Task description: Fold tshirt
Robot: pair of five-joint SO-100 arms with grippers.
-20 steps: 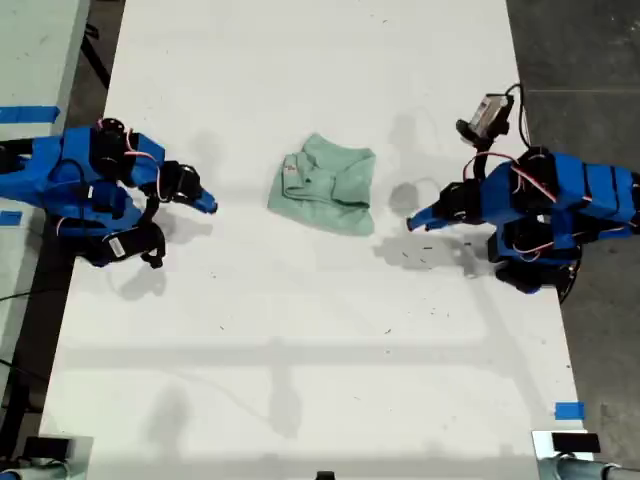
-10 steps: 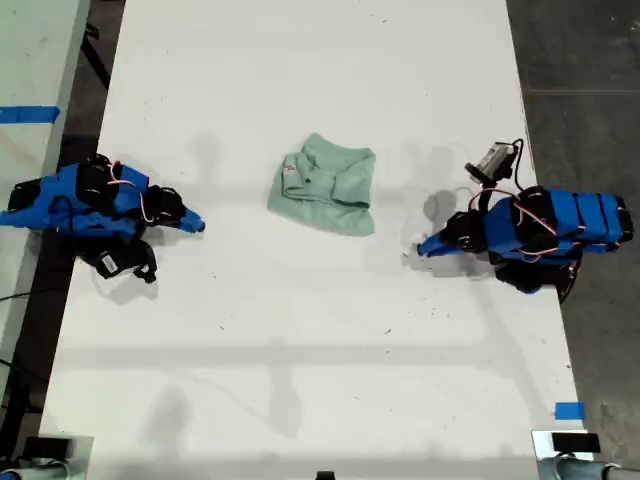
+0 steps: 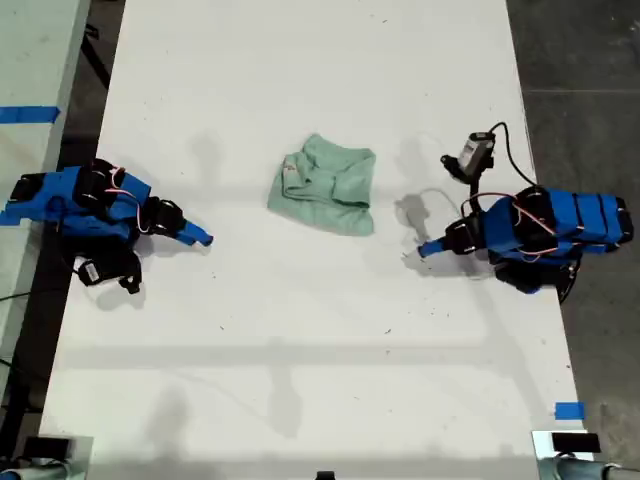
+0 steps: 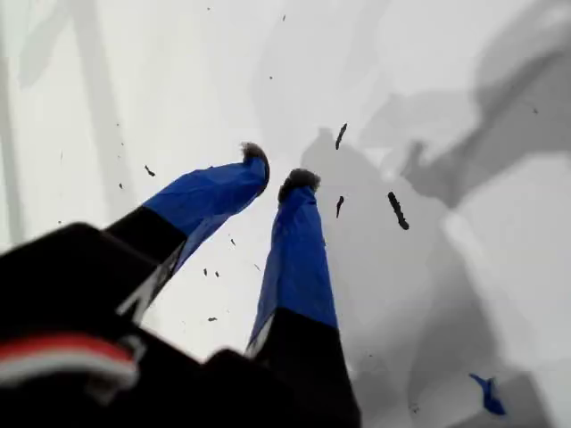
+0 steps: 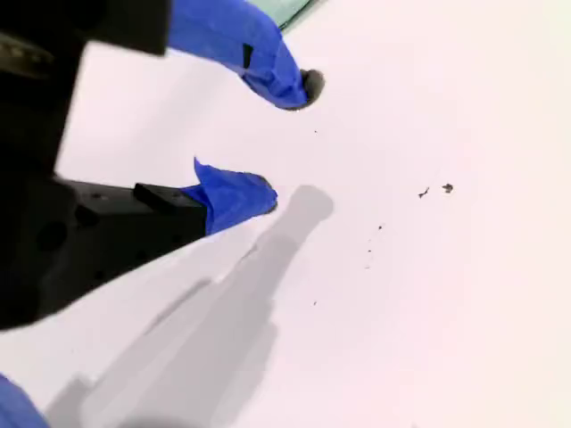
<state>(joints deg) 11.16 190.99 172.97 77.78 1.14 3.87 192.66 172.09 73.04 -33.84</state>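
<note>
The white table [image 3: 300, 380] carries one arm [image 3: 90, 205] at the exterior view's left and another arm [image 3: 540, 230] at its right, both drawn back and well apart from the tshirt [image 3: 325, 185], which lies between them in a compact, slightly rumpled bundle. The folding looks to me essentially done, with at most some tidying of the uneven edges left. My first gripper [image 4: 277, 168] holds its fingers nearly together with a narrow gap, on nothing, and my second gripper [image 5: 290, 143] has its fingers spread and empty above bare table.
</note>
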